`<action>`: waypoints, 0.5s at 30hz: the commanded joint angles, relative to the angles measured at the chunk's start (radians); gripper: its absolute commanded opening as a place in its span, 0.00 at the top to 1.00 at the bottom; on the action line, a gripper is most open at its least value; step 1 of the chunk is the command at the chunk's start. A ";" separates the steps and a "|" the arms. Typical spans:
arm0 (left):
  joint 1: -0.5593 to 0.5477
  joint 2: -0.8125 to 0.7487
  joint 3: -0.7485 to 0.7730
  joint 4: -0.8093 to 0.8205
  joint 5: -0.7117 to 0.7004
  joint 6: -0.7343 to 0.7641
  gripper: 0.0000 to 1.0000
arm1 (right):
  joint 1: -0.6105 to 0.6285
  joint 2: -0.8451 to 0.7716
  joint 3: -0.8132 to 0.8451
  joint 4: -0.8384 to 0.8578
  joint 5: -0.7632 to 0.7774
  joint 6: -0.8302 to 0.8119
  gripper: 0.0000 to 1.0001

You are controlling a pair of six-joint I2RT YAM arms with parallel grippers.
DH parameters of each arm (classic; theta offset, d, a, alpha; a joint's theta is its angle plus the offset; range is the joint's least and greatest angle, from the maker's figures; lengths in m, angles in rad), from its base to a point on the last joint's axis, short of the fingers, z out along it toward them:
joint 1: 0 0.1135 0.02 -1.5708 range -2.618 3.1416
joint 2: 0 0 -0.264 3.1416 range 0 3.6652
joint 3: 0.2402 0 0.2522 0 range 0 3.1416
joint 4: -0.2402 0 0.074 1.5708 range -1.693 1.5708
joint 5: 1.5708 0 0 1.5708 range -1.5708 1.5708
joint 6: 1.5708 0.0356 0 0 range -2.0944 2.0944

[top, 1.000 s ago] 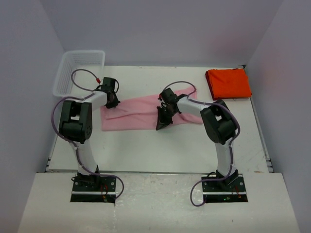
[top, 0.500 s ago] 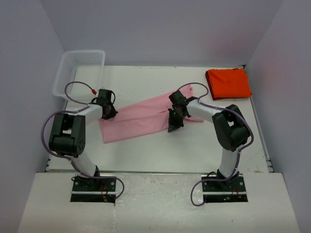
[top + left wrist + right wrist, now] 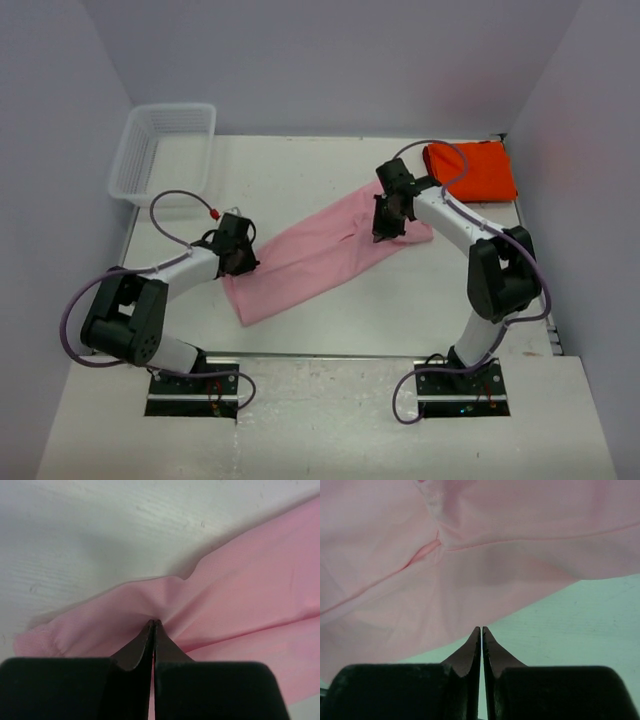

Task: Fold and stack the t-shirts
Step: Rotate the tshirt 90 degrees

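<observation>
My left claw [image 3: 154, 622] is clamped on the pink t-shirt [image 3: 310, 255]: in its wrist view the two tips meet on a small puckered ridge of cloth, creases fanning out from the pinch. From there the shirt runs as a long slanted band across the counter [image 3: 300, 180], up and away to my right claw [image 3: 481, 628], which sits at the band's far end. That claw looks closed, with only a hairline gap between the tips, and they meet right at the shirt's near edge, bare counter off to their right. I cannot tell whether any cloth is caught between them. The orange-red t-shirt [image 3: 478, 172] lies as a folded square just beyond the right claw, on its right, apart from the pink one. A white mesh basket [image 3: 140, 150] stands well beyond the left claw, at the far left corner.
</observation>
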 commanded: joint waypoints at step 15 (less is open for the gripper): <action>-0.133 -0.256 0.095 -0.020 0.055 0.160 0.88 | -0.065 0.052 0.114 -0.061 0.023 -0.033 0.92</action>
